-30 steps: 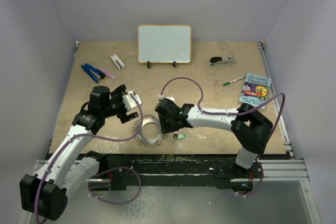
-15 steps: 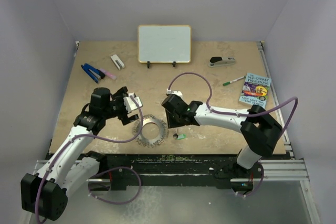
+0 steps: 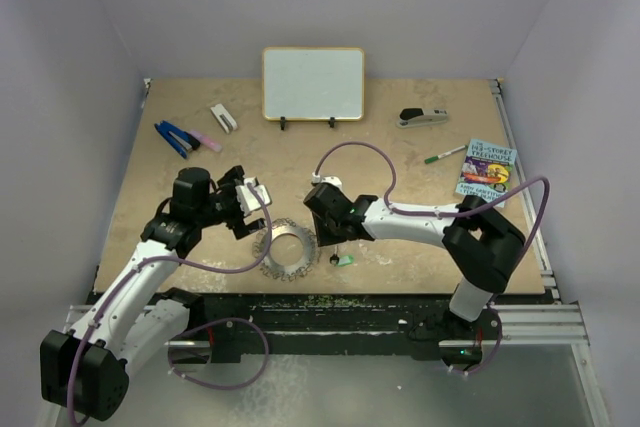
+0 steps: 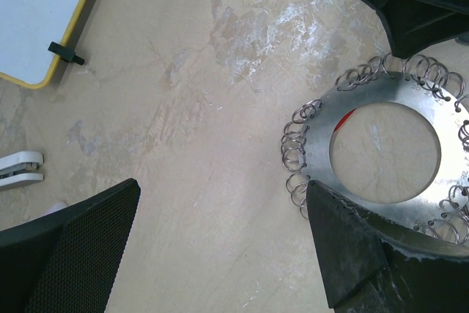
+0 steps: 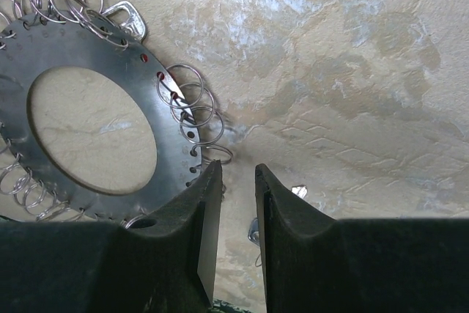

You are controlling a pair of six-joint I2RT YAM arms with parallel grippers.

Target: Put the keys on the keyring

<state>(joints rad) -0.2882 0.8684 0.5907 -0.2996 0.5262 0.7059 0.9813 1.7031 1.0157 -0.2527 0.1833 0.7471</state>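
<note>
The step in hand is judged to be the pick-up of the green key point(image 3: 345, 260), which lies on the desk point(image 3: 420, 177) just beside the right edge of the keyring point(image 5: 88, 49). The keyring lies flat on the desk between the two arms, with its fringe of small wire loops all around the rim.

The right tool point(image 5: 238, 174) is held low over the desk at this edge of the keyring, and its jaws are narrow, with only a thin gap between them. A small metal piece point(image 5: 254, 234) is seen low in this gap. It is probably the blade of the green key, but whether it is already gripped cannot be told.

The left tool point(image 4: 222, 192) is held wide and holds nothing. One of its fingers is well above the desk, off the back-left rim of the keyring. A red sliver point(image 4: 349, 115) is seen at the inner edge of the keyring hole; it may belong to the red key, but this is not certain.

For the next move, a firm grip on the thin key is needed, so the jaws must be closed squarely on it without it being pushed away. After that, the keyring should be steadied by the left tool while the key is brought to one loop.
</note>
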